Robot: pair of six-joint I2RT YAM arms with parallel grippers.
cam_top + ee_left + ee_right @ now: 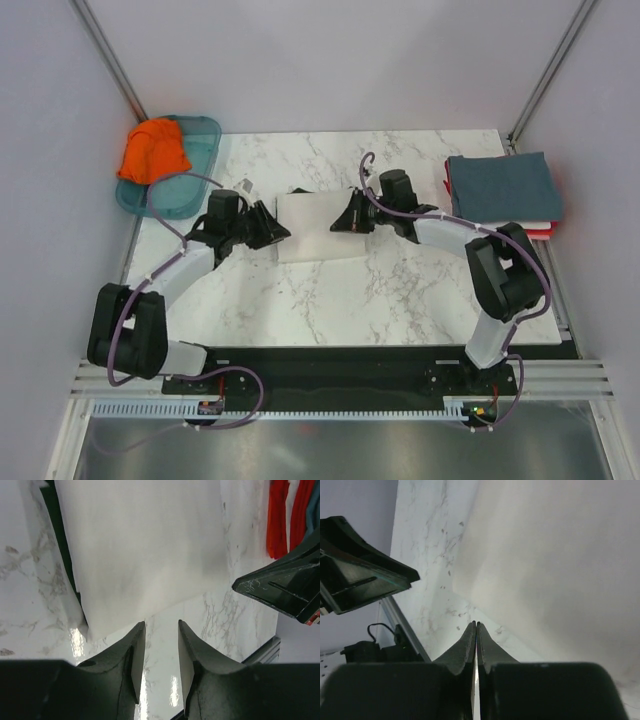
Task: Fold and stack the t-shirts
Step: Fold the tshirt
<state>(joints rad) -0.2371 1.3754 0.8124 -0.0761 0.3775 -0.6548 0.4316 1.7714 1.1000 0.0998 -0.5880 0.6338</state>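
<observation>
At mid-table lies the folded cream t-shirt (315, 225). The left gripper (161, 625) sits at its 9 o'clock edge, fingers parted a little, gripping nothing. The right gripper (476, 625) at 3 o'clock is pressed together, empty. The folded stack (500, 185) rests toward 2 o'clock.

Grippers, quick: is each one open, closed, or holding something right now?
Left gripper: open, holding nothing, tips at the edge of the folded cream t-shirt.
Right gripper: shut, nothing between its fingers.
</observation>
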